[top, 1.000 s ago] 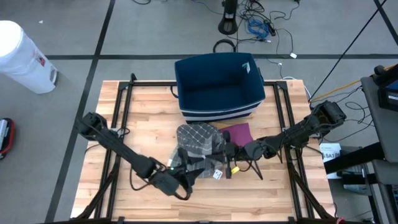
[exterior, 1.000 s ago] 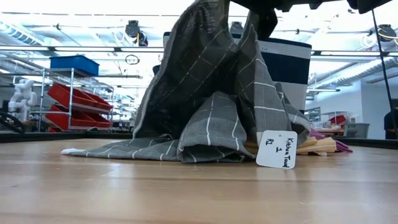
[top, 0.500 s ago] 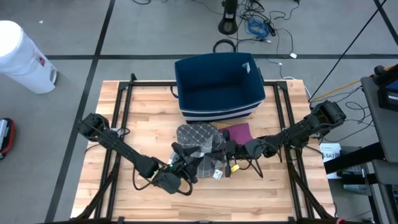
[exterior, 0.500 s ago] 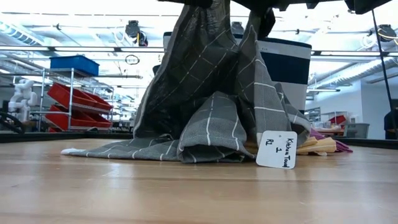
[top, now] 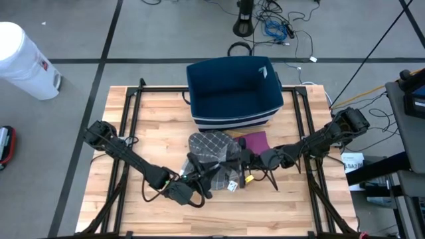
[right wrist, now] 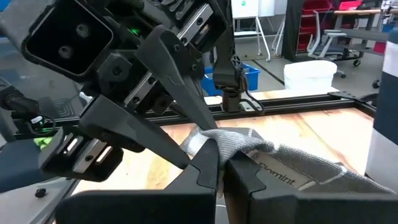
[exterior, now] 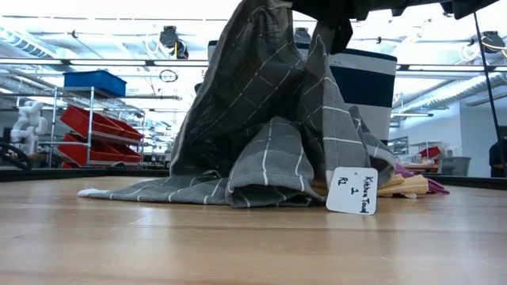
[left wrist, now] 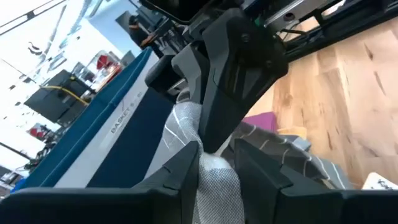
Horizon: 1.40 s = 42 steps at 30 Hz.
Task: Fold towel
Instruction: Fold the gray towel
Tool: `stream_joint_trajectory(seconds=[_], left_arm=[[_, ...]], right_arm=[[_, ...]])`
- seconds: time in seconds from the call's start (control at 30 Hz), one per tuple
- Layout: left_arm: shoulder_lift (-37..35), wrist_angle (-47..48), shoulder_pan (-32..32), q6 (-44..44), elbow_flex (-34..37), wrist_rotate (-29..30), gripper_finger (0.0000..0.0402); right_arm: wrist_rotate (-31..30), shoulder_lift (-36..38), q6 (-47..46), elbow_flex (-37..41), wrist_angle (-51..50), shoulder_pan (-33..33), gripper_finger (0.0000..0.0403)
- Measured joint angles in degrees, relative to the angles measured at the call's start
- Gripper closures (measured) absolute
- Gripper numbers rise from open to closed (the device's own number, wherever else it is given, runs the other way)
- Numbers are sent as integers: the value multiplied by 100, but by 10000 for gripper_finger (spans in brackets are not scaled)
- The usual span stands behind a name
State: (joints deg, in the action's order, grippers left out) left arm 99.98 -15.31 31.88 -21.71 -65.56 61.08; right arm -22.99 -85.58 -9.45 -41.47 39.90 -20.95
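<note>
Seen from above, a wooden bench (top: 133,133) holds a grey checked kitchen towel (top: 212,149) bunched near its middle, just in front of a navy fabric bin (top: 232,93). The left gripper (top: 192,189) reaches in from the bench's left front; in its wrist view, its jaws stand a little apart with a fold of the towel's pale edge between them, not yet pinched. To the right, the right gripper (top: 244,160) meets the towel from the other side, its jaws closed tight on another fold of the cloth. A purple cloth (top: 255,141) lies just right of the towel, partly covered by it and by the right arm. From bench level, the towel (exterior: 269,127) hangs like a tent, its top lifted out of the picture while its lower folds rest on the wood. A white tag (exterior: 353,190) dangles at its right side; its handwriting is hard to read. Both grippers are cut off above this view.
</note>
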Motion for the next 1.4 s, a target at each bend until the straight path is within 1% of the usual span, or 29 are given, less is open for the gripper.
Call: stream_joint_trajectory(seconds=[0.13, 0.23, 0.3, 0.37, 0.47, 0.53, 0.6, 0.77, 1.0, 1.13, 1.27, 1.4], left_arm=[[0, -25, 4, -73, 0, 34, 295], [0, 20, 8, -133, 0, 217, 300], [0, 73, -24, -133, 0, 251, 314], [0, 168, -53, -133, 0, 240, 338], [-2, 322, -98, -129, 0, 20, 375], [-12, 379, -123, -131, 0, -224, 384], [-17, 426, -129, -112, 0, -256, 384], [-17, 450, -77, -107, 0, -290, 357], [-14, 423, 55, -248, 0, -303, 284], [-9, 525, 56, -428, 0, -118, 248], [-4, 522, 50, -428, 0, 252, 239], [-2, 157, 50, -431, 0, 301, 239]], right_arm=[[1, 0, -42, 0, -39, 59, 403], [21, 0, -83, 0, -37, 64, 403], [48, 0, -80, 0, -36, 63, 403], [50, 0, -77, 0, -29, 61, 401], [88, 0, -119, 0, -63, 59, 396], [89, 0, -131, 2, -84, 51, 395], [103, -2, -132, 2, -79, 50, 394], [102, -2, -143, 2, -36, 55, 396], [97, -4, -144, 2, 105, 57, 398], [65, -4, -147, 0, 334, 66, 398], [195, -4, -199, -2, 459, 66, 398], [193, -4, -219, -4, 452, 63, 398]])
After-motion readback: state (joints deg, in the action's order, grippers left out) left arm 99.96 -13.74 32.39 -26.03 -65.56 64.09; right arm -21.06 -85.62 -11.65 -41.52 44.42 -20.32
